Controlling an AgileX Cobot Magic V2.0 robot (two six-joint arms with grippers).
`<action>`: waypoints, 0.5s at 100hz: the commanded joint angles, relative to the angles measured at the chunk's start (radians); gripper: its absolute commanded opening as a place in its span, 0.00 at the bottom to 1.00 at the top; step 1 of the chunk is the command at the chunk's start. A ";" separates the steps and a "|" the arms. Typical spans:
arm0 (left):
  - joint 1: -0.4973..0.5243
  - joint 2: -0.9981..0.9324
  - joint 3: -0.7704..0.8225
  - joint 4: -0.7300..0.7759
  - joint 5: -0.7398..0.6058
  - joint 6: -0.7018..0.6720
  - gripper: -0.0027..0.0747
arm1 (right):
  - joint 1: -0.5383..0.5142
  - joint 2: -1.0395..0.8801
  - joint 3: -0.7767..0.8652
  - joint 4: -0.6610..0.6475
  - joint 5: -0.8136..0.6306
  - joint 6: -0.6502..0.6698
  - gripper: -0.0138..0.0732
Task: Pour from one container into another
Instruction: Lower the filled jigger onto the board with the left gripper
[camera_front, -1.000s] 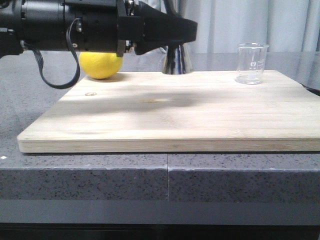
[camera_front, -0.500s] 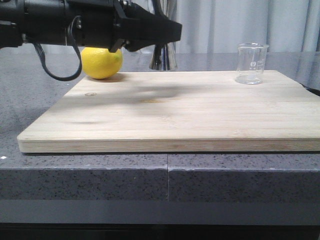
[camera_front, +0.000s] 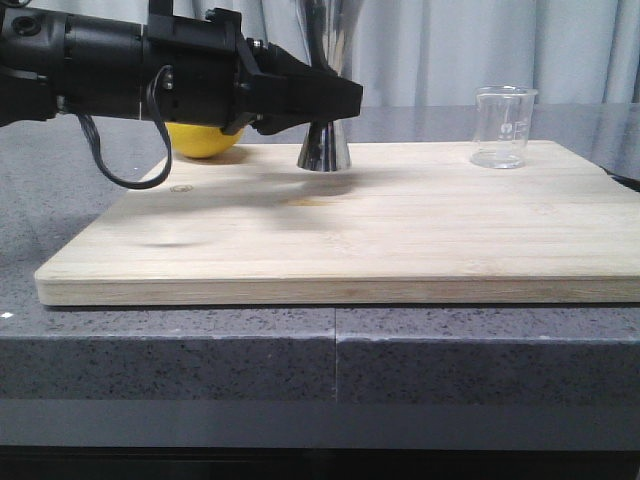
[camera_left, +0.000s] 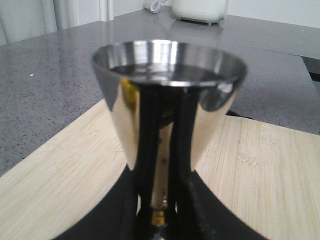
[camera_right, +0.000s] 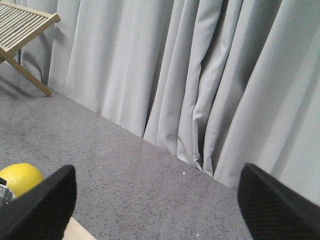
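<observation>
The steel jigger (camera_front: 325, 148) stands upright over the back of the wooden board (camera_front: 400, 230), to the right of the lemon. Its base is at or just above the wood. My left gripper (camera_front: 335, 100) reaches in from the left and is shut on its narrow waist. In the left wrist view the jigger's cup (camera_left: 167, 100) fills the middle, and the left gripper (camera_left: 159, 216) pinches the narrow waist. The clear glass beaker (camera_front: 503, 125) stands empty at the board's back right, far from both grippers. My right gripper (camera_right: 156, 169) is open, holds nothing and faces the curtain.
A yellow lemon (camera_front: 200, 142) lies at the board's back left, partly behind my left arm, and the same lemon (camera_right: 20, 177) shows in the right wrist view. The board lies on a grey speckled counter (camera_front: 200, 370). A slatted wooden rack (camera_right: 20, 25) stands by the curtain.
The left gripper has carried the jigger left and toward the camera, lifting it briefly, then lowered it toward the board's surface. The beaker and lemon have not moved.
</observation>
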 joint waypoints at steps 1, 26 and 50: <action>0.002 -0.034 -0.030 -0.067 -0.065 0.000 0.01 | -0.003 -0.035 -0.024 0.041 -0.056 0.002 0.84; 0.002 -0.025 -0.030 -0.065 -0.069 0.002 0.01 | -0.003 -0.035 -0.024 0.041 -0.056 0.002 0.84; 0.002 -0.025 -0.030 -0.063 -0.069 0.003 0.01 | -0.003 -0.035 -0.024 0.041 -0.056 0.002 0.84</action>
